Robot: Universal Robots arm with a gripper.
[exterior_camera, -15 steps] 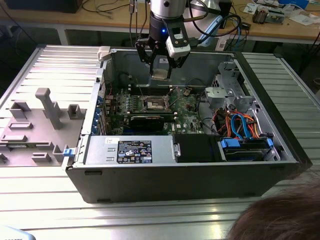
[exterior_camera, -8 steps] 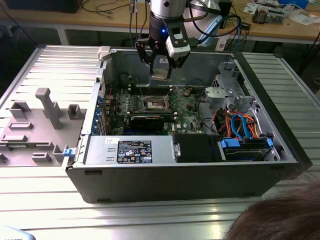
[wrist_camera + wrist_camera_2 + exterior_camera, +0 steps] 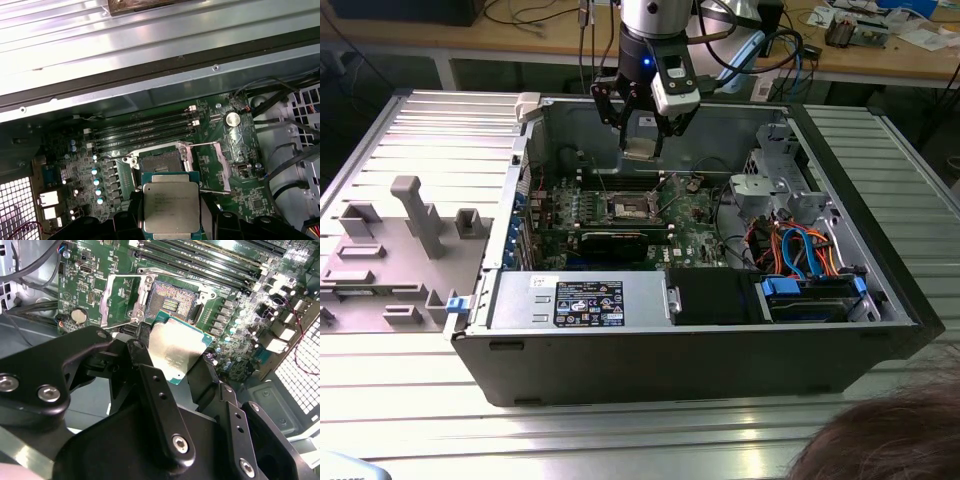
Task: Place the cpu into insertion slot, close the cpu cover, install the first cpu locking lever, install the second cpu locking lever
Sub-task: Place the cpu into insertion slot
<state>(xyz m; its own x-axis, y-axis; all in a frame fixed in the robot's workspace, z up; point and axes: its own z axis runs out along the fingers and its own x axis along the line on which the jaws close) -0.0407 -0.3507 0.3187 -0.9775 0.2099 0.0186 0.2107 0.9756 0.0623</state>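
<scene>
Lowest right in the exterior view, a person's dark hair [image 3: 890, 440] edges in over the ribbed, brushed-aluminium desk [image 3: 620, 420]. On the desk lies an open black computer case [image 3: 690, 360], its near wall flat and matt. At the exterior view's left sits a grey moulded plastic tray [image 3: 390, 240] with upright pegs.

Inside the case, a boxy silver power supply [image 3: 580, 300] sits nearest, with a blue-clipped drive bay [image 3: 810, 295] and orange and blue cables on the exterior view's right. Behind them lies the green motherboard [image 3: 690, 235].

At its middle, the insertion slot [image 3: 628, 207] [image 3: 172, 302] [image 3: 161, 162] is a dark square with a silvery rim, uncovered and with free space above it. The cpu cover [image 3: 105, 300] [image 3: 186, 156], a thin metal frame, is swung open to one side.

Furthest back, in front of the case's far wall, the black end effector [image 3: 640, 140] [image 3: 175, 360] [image 3: 171, 220] is clamped on the cpu [image 3: 639, 149] [image 3: 176, 347] [image 3: 171, 207]. The fingers [image 3: 150, 370] press on opposite edges of the flat, pale metal-topped square. It hangs in the air, apart from the slot.
</scene>
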